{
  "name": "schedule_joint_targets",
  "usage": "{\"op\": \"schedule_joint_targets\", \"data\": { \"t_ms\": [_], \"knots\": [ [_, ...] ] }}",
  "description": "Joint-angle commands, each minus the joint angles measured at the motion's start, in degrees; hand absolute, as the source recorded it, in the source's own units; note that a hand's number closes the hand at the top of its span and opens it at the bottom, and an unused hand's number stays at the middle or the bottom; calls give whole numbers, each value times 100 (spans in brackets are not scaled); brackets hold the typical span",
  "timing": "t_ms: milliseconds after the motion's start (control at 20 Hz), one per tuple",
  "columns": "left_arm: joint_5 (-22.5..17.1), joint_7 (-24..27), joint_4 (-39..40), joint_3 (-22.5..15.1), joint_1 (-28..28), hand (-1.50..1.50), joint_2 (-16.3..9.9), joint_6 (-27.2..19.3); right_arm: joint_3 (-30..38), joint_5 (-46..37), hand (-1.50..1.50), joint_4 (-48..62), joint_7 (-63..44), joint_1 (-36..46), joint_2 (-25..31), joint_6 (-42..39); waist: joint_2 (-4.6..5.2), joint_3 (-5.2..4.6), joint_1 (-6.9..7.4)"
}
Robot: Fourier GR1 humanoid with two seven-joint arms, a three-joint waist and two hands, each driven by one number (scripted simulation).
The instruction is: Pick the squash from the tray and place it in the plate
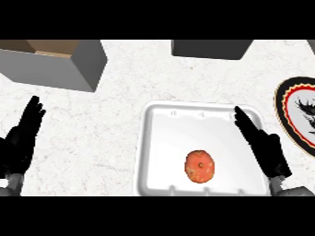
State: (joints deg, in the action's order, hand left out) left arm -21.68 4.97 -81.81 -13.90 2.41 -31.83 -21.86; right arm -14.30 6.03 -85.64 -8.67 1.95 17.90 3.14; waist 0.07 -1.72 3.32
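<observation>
Near edge: two grey forearms enter from the bottom, each ending in a black hand.
Right hand (264,146): fingers straight and together, holding nothing, poised over the right side of the tray, beside the squash but apart from it.
Left hand (19,140): open, fingers up, resting at the near left over bare counter, well apart from the tray.
Squash (200,166): small, round, orange, lying in the near half of the white tray (161,138), untouched.
Plate (293,97): patterned, with a red and dark rim, at the right edge of the counter (119,124), partly cut off by the frame, nothing visibly on it.
Far side: a grey box (48,62) with an open top at the far left, a dark block (211,48) at the far centre.
Step in hand: the pick-up appears not yet made; the right hand looks set for the approach.
Next move: likely calls for the right hand to shift left and nearer, come down and curl round the squash, then lift clear of the tray's rim before carrying it right to the plate.
</observation>
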Motion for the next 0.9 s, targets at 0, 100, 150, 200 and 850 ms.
{"op": "schedule_joint_targets", "data": {
  "t_ms": [0, 100, 150, 200, 850],
  "knots": [
    [-213, -356, -51, 128, -88, 0, 4, 77, 143, -299, 150, -570, -165, 107, 9, 488, -32, 168, -327],
    [-247, -321, 166, -136, -397, 0, 305, 68, 956, -337, 150, -969, 197, 168, 253, 1097, -74, 156, -515],
    [-298, -290, 298, -289, -524, 0, 508, 141, 1019, -581, 150, -1290, 109, 301, 103, 1592, -103, 132, -623],
    [-374, -458, 329, -272, -581, 0, 436, 197, 1328, -625, 150, -1490, 335, 253, 150, 1851, -130, 140, -734],
    [-389, -996, -126, -827, -300, 0, 1033, 291, 655, -3421, -150, -3917, 126, -2939, -953, 4572, -49, 159, -554]
  ]
}}
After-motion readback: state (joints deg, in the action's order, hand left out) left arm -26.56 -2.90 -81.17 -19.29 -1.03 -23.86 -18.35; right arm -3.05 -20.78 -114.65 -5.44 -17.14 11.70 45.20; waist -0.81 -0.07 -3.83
